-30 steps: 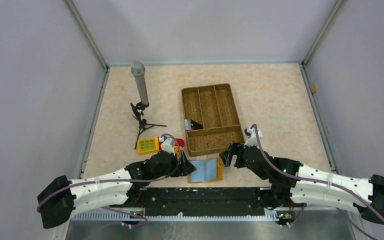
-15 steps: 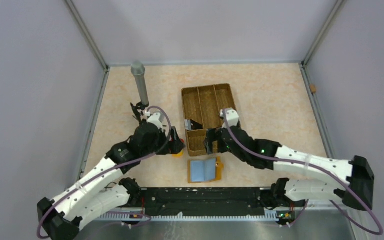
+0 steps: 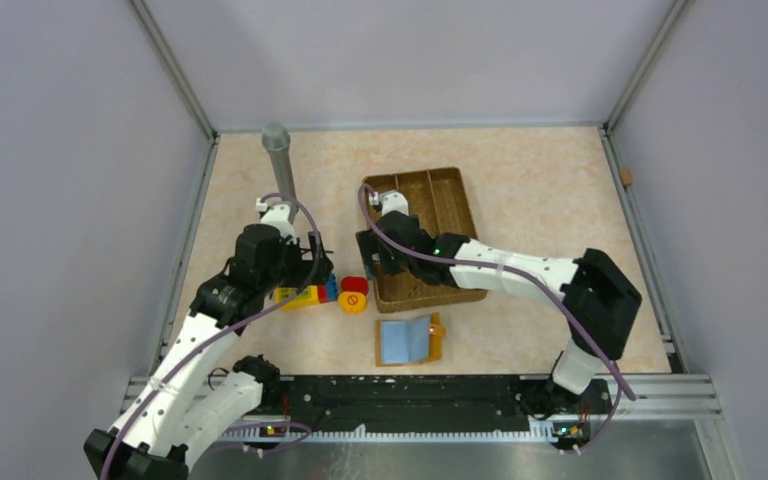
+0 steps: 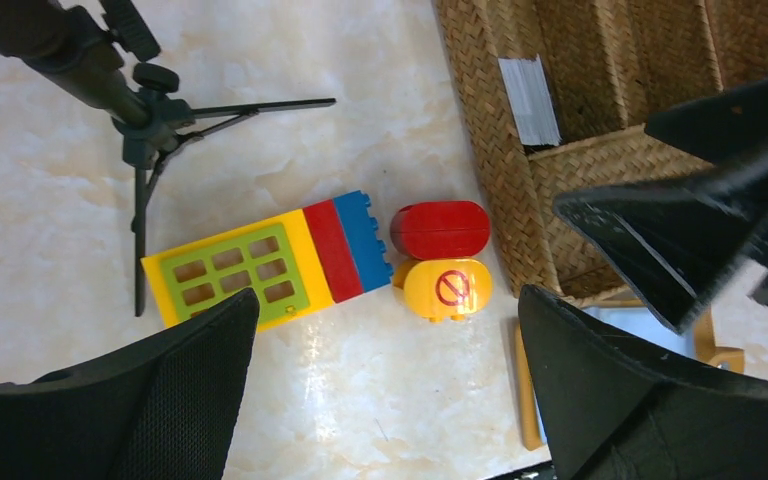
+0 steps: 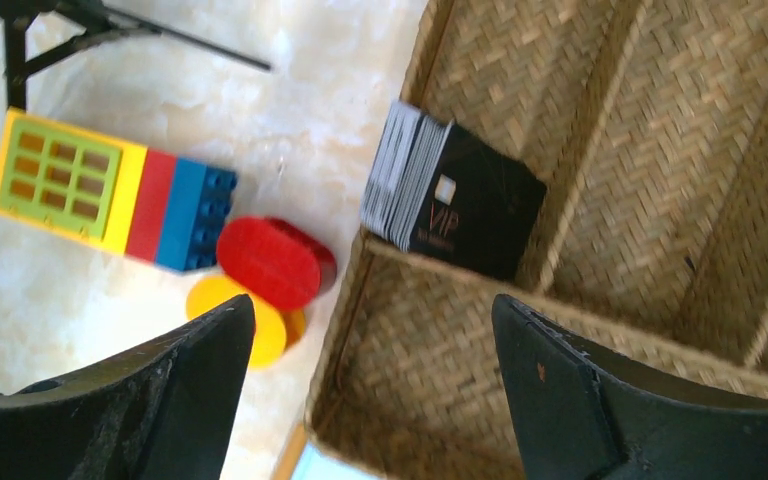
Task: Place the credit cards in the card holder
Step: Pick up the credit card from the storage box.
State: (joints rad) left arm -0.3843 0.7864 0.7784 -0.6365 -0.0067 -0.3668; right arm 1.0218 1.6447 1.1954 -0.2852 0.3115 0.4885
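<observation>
Surface point(image 4: 380, 80): marbled cream-peach, smooth and glossy, with light glare.

Tray point(image 5: 660, 150), at 12 o'clock of the card holder in the top view: woven brown fibre, rough, matt.

Cards point(image 5: 460, 205) in the tray: top face black and smooth with a slight sheen; edges pale.

Card holder point(image 3: 405, 340): tan leather-like rim, light blue matt inside.

Brick block point(image 4: 260, 265), red capsule point(image 4: 441, 228) and yellow capsule point(image 4: 447, 287): moulded plastic, glossy.

Tripod point(image 4: 150, 130), at 11 o'clock of the block in the left wrist view: black, matt.

Left tool point(image 4: 385, 300) and right tool point(image 5: 372, 300): black plastic fingers, matt, finely grained.
</observation>
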